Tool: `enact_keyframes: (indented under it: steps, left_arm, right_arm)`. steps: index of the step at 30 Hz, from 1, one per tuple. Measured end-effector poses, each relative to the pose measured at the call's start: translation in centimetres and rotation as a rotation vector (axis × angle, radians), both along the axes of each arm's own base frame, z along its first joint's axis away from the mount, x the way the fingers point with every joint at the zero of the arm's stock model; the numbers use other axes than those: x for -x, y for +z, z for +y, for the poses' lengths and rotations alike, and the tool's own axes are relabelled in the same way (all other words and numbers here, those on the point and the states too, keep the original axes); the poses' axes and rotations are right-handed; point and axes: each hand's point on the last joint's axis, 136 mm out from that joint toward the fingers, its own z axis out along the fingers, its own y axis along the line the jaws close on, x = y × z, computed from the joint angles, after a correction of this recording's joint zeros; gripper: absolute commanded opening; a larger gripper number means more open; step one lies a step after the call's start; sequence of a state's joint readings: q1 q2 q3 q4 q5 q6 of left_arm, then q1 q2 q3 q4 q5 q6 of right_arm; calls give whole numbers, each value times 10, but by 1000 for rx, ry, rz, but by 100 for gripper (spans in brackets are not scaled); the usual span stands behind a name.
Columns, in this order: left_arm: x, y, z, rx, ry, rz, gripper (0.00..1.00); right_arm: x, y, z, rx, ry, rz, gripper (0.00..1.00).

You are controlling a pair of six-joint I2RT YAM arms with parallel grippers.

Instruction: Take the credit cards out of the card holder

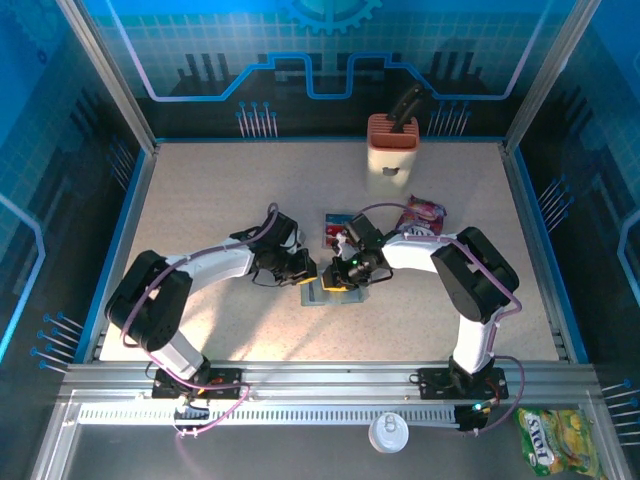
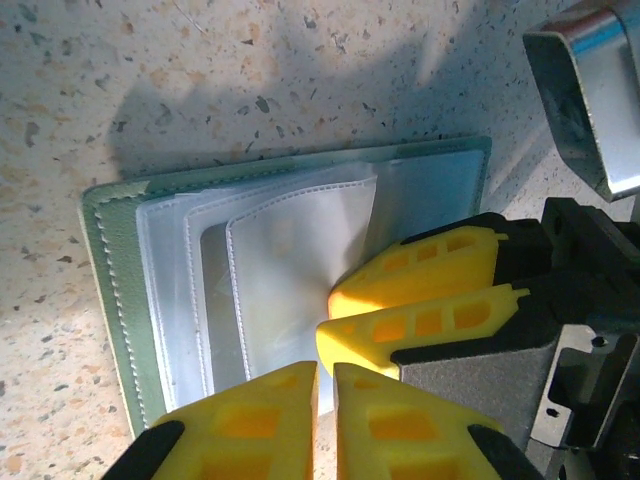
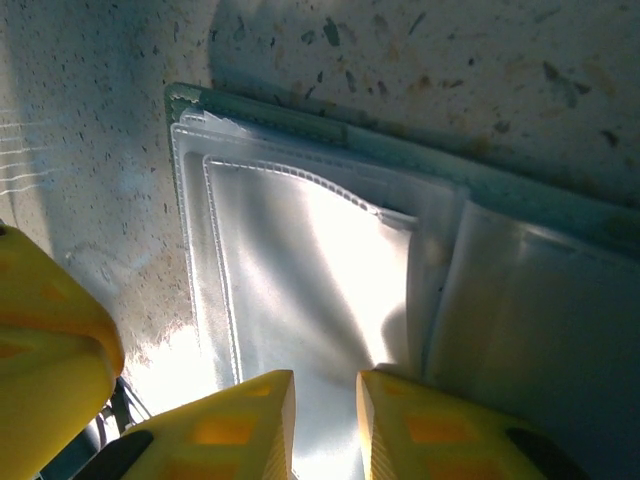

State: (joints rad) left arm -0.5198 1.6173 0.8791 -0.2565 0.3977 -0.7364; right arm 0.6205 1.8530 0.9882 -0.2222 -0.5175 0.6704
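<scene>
Card holder (image 2: pixel 110 290) open on bench (image 1: pixel 200 200), blue credit card (image 1: pixel 336 228) lying outside it; right tool (image 3: pixel 323 390) part open over a clear sleeve (image 3: pixel 300 260), left tool (image 2: pixel 325 378) nearly pressed together.

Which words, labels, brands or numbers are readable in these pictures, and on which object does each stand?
No text can be read with certainty.
On the yellow-green packet: dark sideways letters, too blurred to read.
On the purple-red snack packet: print too small to read.
On the blue card: marks too small to read.
On the card holder: no text seen.
</scene>
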Motion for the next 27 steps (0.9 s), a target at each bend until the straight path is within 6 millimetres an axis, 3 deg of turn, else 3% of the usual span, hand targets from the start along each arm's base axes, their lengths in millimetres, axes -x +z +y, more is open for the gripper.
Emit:
enact_keyframes:
  steps: [27]
  left_arm:
    - [10, -22, 5, 0, 38, 51, 15]
  right_arm:
    - [1, 0, 0, -41, -14, -7, 24]
